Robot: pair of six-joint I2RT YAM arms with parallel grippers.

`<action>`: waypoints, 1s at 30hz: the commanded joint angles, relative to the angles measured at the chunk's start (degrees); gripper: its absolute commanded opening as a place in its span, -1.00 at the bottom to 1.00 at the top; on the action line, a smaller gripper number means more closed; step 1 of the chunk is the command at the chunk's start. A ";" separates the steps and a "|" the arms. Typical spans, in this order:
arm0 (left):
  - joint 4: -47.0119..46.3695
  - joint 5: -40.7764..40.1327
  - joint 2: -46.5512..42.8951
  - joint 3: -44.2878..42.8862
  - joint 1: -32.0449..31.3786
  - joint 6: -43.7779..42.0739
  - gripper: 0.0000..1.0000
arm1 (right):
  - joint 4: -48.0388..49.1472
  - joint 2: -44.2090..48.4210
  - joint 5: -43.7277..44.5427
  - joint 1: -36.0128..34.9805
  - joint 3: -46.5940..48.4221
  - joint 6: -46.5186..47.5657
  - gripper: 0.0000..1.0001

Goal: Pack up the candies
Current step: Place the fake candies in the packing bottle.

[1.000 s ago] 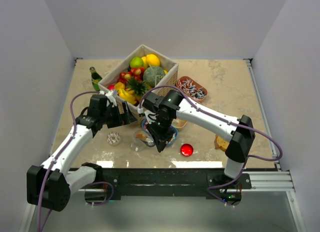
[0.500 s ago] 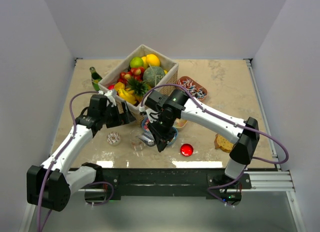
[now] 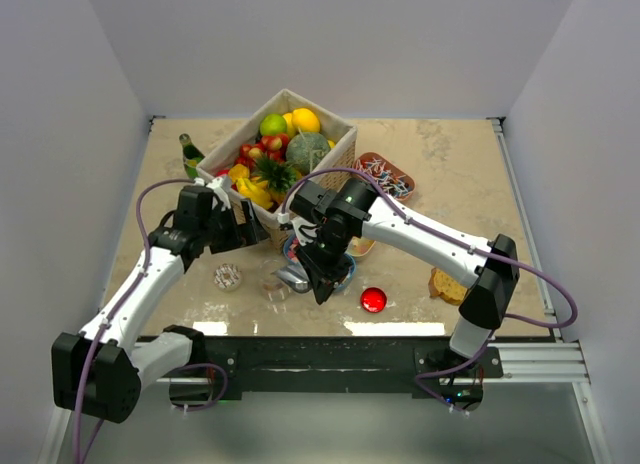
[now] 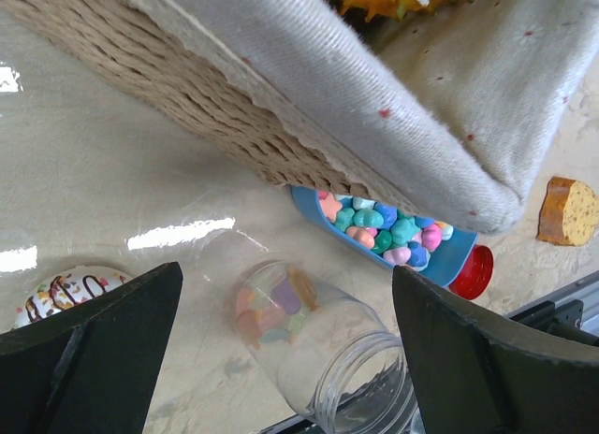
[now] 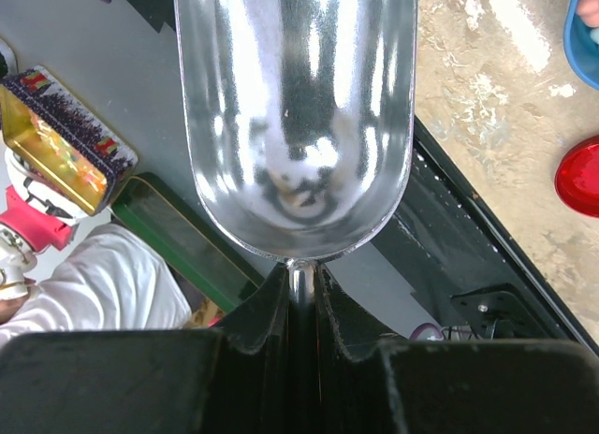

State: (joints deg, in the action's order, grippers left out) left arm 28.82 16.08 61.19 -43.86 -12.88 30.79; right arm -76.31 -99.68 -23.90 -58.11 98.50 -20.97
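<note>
Compared with a second ago, my right arm's elbow stands farther right, uncovering more of the brown bread slice (image 3: 443,284). My left arm has edged slightly away from the near edge.

Right arm: the forearm runs leftward across the beige marbled table (image 3: 460,164) and the wrist bends down. My right gripper (image 5: 299,286) is pressed tight on the thin stem of a shiny metal scoop (image 5: 295,107), whose bowl points left.

Left arm: the forearm reaches forward and my left gripper (image 4: 285,275) is spread wide, holding nothing. It hovers beside a corner of the woven basket with cloth lining (image 4: 234,107), above a clear jar standing upright.

A few pastel candies (image 4: 271,308) lie inside the jar. Most fill the blue oval dish (image 4: 314,209) just beyond it, beside a red round lid (image 4: 471,270). Striped wrapped candies (image 3: 385,174) sit in a brown dish (image 3: 403,171) right of the basket.

A yellow printed box (image 5: 56,139) off the table bears print too small to read.
</note>
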 commanded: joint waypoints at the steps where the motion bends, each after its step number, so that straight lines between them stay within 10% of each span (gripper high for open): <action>1: 0.10 -1.04 -0.81 -3.16 -0.30 -0.73 0.99 | -5.78 1.33 -4.48 -0.42 0.38 0.32 -1.00; 30: 2.73 -1.75 -2.92 -6.41 -0.30 0.59 0.99 | -4.11 0.62 -8.81 1.86 1.34 1.89 -1.00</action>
State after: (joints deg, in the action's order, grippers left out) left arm 31.05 14.52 59.64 -46.19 -12.91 30.92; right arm -76.34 -101.19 -32.73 -56.27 97.01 -19.75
